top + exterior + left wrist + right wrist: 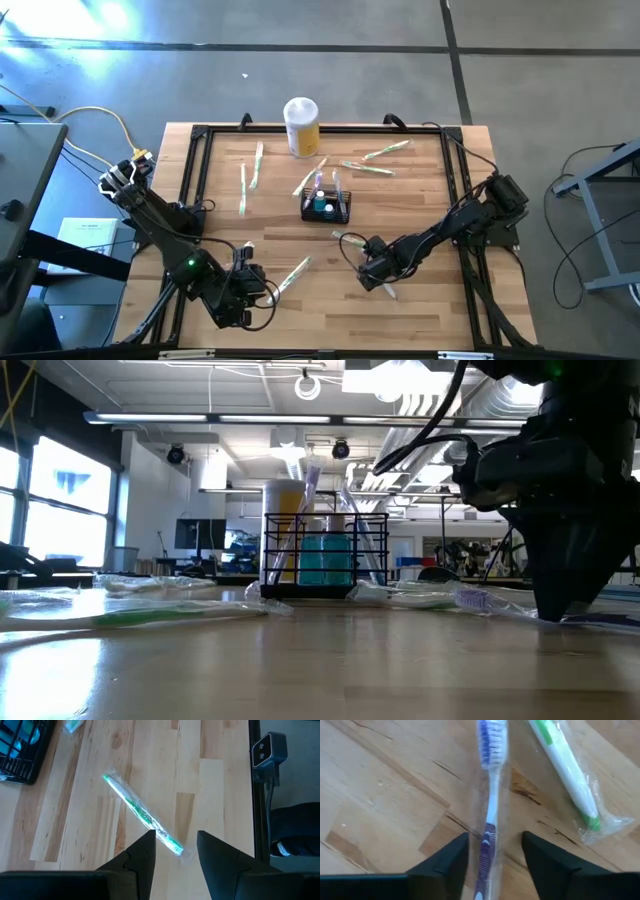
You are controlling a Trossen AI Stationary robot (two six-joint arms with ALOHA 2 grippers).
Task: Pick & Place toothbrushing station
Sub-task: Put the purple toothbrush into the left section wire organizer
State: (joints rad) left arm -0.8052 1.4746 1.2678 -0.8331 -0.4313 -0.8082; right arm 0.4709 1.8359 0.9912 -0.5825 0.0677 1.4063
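The toothbrushing station, a small black wire basket (327,207) (325,555), stands mid-table with toothbrushes upright in it. My right gripper (378,276) (495,836) points down at the table, right of and nearer than the basket. It is open, one finger on each side of a wrapped purple toothbrush (490,795) (389,291) that lies flat on the wood. My left gripper (258,290) (176,834) hangs open above the near left part, over one end of a wrapped green toothbrush (142,815) (293,273).
A yellow-and-white canister (301,125) stands behind the basket at the far edge. Several wrapped toothbrushes lie about the far half (372,160) and left (247,180). Another green one (565,765) lies close beside the purple one. A black frame (195,160) borders the table.
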